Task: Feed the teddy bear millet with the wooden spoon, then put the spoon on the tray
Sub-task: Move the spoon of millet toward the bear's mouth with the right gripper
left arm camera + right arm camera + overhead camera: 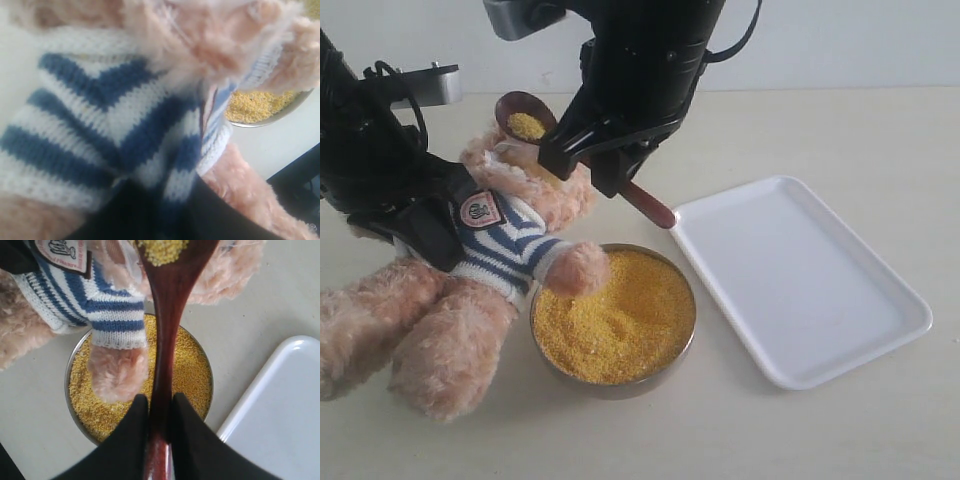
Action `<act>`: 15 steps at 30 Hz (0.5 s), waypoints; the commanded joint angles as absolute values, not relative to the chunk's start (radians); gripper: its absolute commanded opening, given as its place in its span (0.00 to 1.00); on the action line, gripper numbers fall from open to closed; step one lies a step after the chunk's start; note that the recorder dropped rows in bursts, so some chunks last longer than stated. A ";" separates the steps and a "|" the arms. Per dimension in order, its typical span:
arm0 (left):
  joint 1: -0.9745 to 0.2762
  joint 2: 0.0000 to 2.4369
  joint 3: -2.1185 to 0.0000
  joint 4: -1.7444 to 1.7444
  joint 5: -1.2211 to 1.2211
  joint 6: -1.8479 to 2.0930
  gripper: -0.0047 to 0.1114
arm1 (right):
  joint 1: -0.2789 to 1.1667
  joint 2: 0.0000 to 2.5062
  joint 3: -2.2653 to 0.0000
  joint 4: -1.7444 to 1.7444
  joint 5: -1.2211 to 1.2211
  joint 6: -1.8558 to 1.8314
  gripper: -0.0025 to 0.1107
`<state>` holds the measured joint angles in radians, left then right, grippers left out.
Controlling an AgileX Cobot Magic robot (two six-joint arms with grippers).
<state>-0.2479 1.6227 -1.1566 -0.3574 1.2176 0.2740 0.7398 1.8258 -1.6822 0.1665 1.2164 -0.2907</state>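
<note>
The teddy bear (510, 235) sits at the left, leaning back, one paw hanging over the metal bowl of millet (620, 325). My left gripper (420, 222) is shut on its striped shirt (100, 115); my black fingers (220, 215) pinch the knit. My right gripper (585, 170) is shut on the handle of the wooden spoon (650, 205), above the bowl. The spoon's round bowl carries a small heap of millet (527, 126) at the bear's face. In the right wrist view the spoon (170, 315) runs from my gripper (160, 405) toward the bear (115, 315). The white tray (800, 280) lies at the right.
The metal bowl (685, 345) stands between the bear's legs and the tray's near corner, its rim (75, 360) close to the tray (280, 410). Bare pale tabletop (840, 130) lies behind the tray and in front of the bowl.
</note>
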 commanded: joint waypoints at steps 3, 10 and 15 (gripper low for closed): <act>-0.249 1.612 -1.160 -0.383 1.221 0.286 0.07 | 0.742 1.843 -1.701 0.179 1.211 -0.294 0.02; -0.249 1.612 -1.160 -0.385 1.221 0.286 0.07 | 0.742 1.906 -1.786 0.211 1.221 -0.290 0.02; -0.249 1.612 -1.160 -0.385 1.221 0.286 0.07 | 0.742 1.906 -1.803 0.164 1.221 -0.283 0.02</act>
